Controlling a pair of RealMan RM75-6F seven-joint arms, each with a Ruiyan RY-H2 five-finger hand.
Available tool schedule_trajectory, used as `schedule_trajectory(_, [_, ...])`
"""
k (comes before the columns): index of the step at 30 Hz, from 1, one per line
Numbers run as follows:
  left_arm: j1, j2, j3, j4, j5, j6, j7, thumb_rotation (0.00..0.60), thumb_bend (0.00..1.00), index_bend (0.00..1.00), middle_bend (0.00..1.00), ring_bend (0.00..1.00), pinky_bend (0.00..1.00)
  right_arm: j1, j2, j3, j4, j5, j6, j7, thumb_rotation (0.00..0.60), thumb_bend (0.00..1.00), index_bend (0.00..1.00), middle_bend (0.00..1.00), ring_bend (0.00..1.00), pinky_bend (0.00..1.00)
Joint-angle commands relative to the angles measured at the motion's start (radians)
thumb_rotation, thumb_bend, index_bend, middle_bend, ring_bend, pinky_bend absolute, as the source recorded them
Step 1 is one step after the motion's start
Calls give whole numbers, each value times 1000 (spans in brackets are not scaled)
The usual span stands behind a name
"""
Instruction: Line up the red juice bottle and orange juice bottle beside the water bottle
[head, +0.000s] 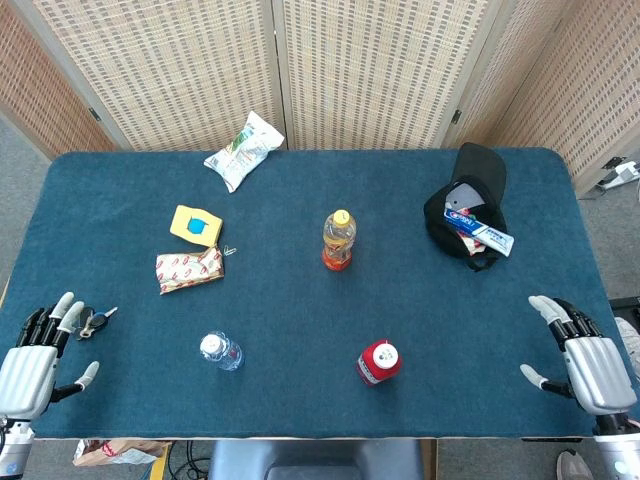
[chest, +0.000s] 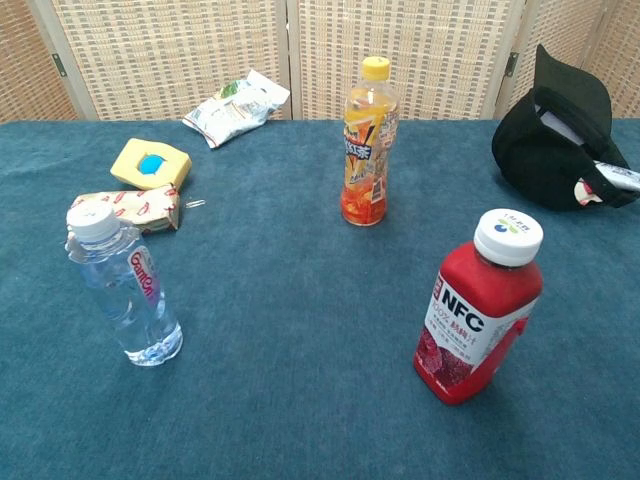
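The clear water bottle (head: 220, 351) (chest: 122, 290) stands upright at the front left of the blue table. To its right, near the front, the red juice bottle (head: 378, 362) (chest: 479, 308) with a white cap stands upright. The orange juice bottle (head: 338, 240) (chest: 367, 143) with a yellow cap stands further back at the table's middle. My left hand (head: 35, 358) hovers open above the front left corner, far from the bottles. My right hand (head: 585, 355) hovers open above the front right corner. Neither hand shows in the chest view.
A key bunch (head: 95, 321) lies by my left hand. A yellow box (head: 195, 225) (chest: 151, 164) and a red-white packet (head: 188, 269) (chest: 135, 208) lie left of centre, a snack bag (head: 243, 150) (chest: 236, 107) at the back, a black cap (head: 466, 210) (chest: 558, 135) holding toothpaste at the right.
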Motion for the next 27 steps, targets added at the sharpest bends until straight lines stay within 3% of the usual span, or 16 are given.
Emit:
schedule_trajectory(1, [-1, -3, -1, 3, -3, -4, 0, 600, 240, 0, 0, 0, 21, 6, -3, 2, 0, 5, -10, -1, 600, 175, 126, 140, 87, 192])
schedule_trajectory(15, [-1, -2, -3, -5, 1, -2, 9, 600, 241, 0, 0, 0, 21, 31, 1, -5, -2, -22, -40, 80, 600, 176, 126, 141, 87, 192])
schedule_trajectory(27, [-2, 0, -7, -10, -1, -5, 14, 600, 240, 0, 0, 0, 21, 130, 19, -54, -12, -100, -187, 413, 600, 19, 127, 153, 87, 192])
